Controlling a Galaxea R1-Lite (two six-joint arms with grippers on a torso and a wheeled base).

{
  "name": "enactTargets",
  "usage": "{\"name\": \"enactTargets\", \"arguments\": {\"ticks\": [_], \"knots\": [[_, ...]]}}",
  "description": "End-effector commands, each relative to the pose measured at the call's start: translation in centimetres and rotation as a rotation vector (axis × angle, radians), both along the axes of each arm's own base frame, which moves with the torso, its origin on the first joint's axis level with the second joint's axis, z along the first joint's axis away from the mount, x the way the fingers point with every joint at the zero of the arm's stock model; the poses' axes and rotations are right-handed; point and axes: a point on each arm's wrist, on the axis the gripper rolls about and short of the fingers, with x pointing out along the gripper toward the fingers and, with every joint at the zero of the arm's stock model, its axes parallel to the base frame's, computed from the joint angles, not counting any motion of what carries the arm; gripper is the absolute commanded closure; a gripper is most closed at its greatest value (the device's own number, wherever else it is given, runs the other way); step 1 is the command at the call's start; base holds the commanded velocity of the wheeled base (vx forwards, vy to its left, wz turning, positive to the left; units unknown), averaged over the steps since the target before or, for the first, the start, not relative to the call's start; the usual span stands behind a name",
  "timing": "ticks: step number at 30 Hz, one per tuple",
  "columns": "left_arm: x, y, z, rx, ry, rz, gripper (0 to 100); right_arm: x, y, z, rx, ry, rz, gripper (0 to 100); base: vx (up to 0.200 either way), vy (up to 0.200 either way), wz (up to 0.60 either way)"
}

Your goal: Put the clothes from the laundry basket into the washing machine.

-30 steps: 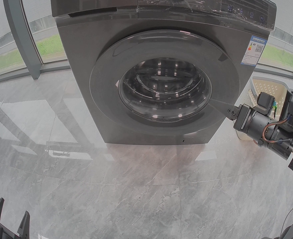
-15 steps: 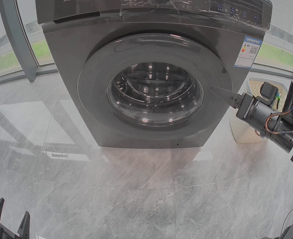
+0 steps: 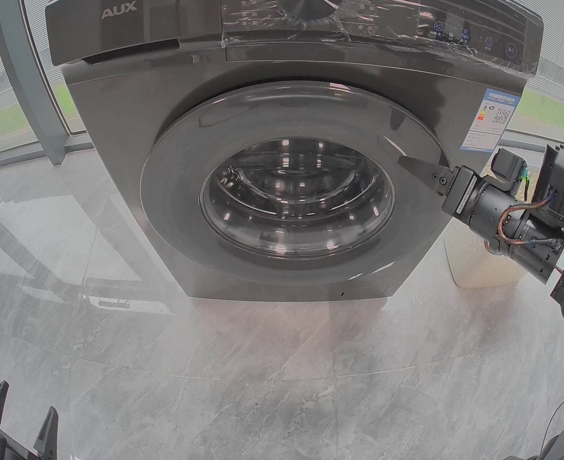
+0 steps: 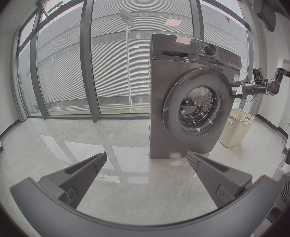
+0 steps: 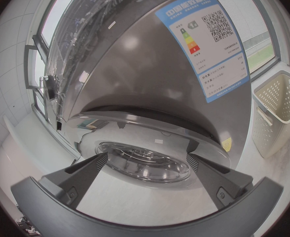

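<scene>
Washing machine (image 3: 135, 116), one; laundry basket (image 3: 477, 266), one.

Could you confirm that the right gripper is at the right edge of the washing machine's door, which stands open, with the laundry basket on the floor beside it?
Not quite: the door is shut, flush with the washing machine's front, as the head view shows. The right gripper is at its right edge, and the laundry basket stands on the floor beside the machine.
</scene>
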Motion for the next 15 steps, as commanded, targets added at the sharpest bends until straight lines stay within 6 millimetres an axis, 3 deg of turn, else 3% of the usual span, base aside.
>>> {"name": "enactTargets", "arguments": {"ticks": [1,11,15], "knots": [[0.1,0.0,-0.5,0.000,0.007,0.000,0,0.5,0.1,-0.1,0.002,-0.007,-0.017,0,0.000,0.000,0.00],[0.1,0.0,-0.5,-0.001,0.007,0.000,0,0.1,0.3,-0.4,0.000,0.004,-0.016,0,0.000,0.000,0.00],[0.1,0.0,-0.5,0.002,0.007,0.003,0,-4.4,0.0,-0.9,-0.046,0.000,0.083,0,0.000,0.000,0.00]]}}
